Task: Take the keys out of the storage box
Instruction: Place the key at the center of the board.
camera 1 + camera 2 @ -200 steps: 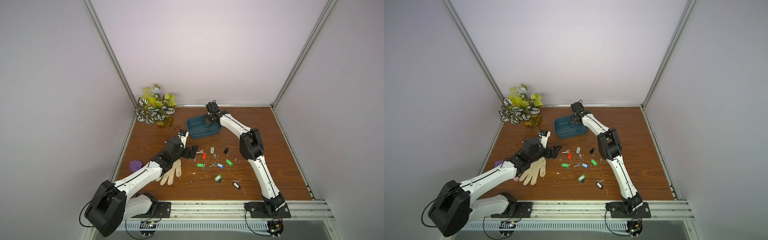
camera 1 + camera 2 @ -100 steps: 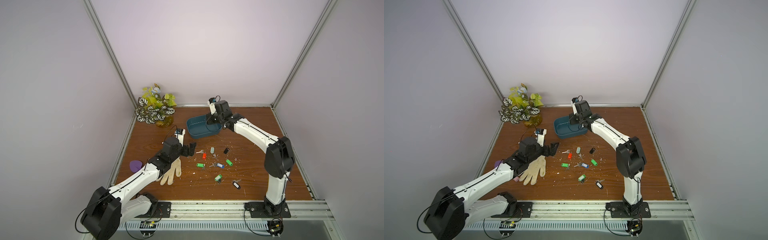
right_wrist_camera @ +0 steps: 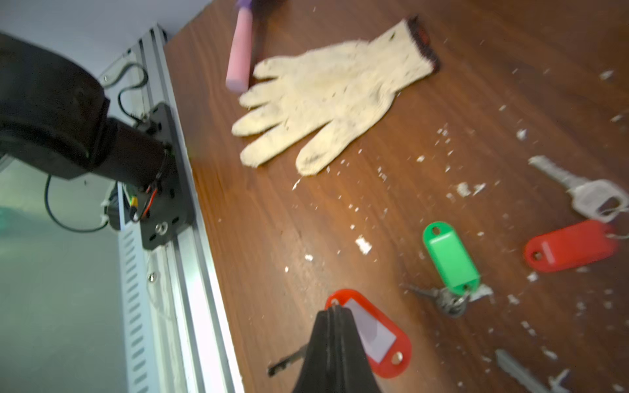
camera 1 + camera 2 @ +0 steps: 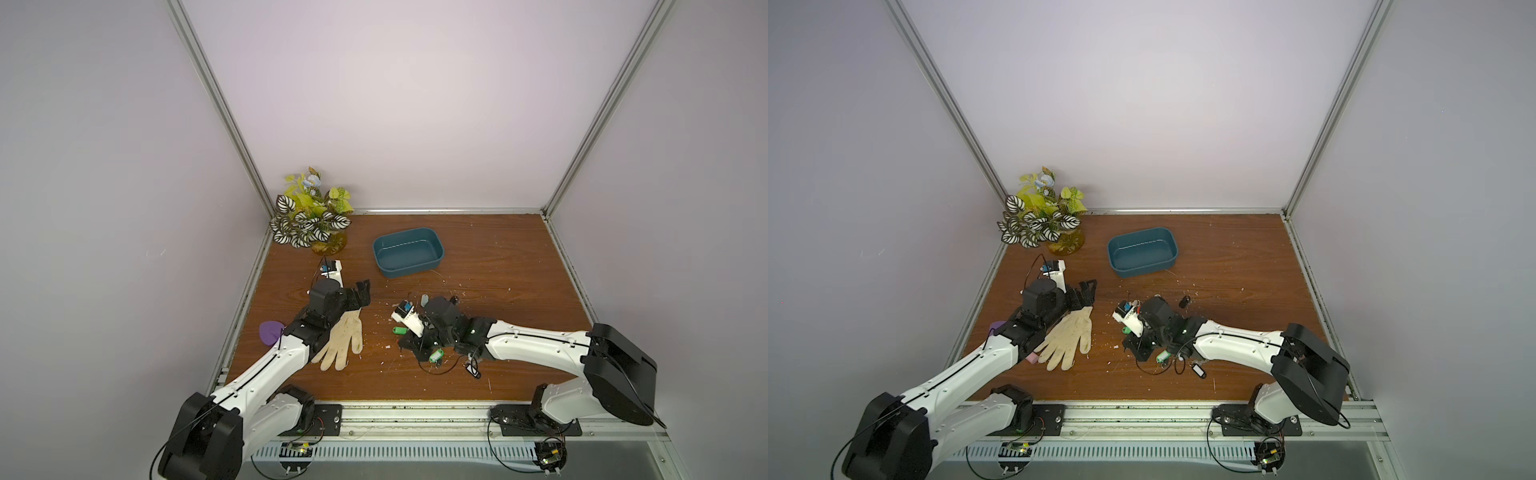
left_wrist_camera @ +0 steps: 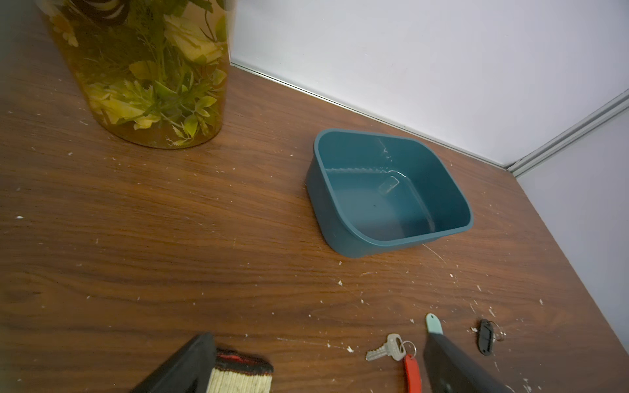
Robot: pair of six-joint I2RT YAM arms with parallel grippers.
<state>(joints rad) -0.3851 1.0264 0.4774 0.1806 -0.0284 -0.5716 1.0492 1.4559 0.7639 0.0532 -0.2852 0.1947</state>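
The right gripper (image 3: 335, 311) is low over the table (image 4: 519, 266). Its jaws are closed on what looks like the ring end of the held key (image 3: 377, 337), which has a red tag. The box (image 4: 411, 270) stands well apart toward the back wall. Both top views and the left wrist view show it empty, so this is probably the last key to set down.

To do it well, lower until the tag lies on bare wood, clear of the green key (image 3: 449, 255) near it. Then open fully and lift straight up so the ring does not snag a finger. The left gripper (image 4: 360, 296) hovers at the cuff of the glove (image 4: 343, 340), jaws wide and empty. It is best kept there, out of the way.

Counted:
- two arms
- one box
- one plant (image 4: 309, 216)
- one glove
- one purple object (image 4: 270, 331)
- seven tagged keys, all outside the box:
  - two red: the held key and the loose red key (image 3: 571, 245)
  - two green, the second (image 4: 435, 355) by the right arm
  - two black (image 5: 486, 337) (image 4: 471, 370)
  - one grey (image 5: 434, 322)

A bare blade (image 3: 517, 371) may belong to an eighth key. The arm hides that patch in the top views.
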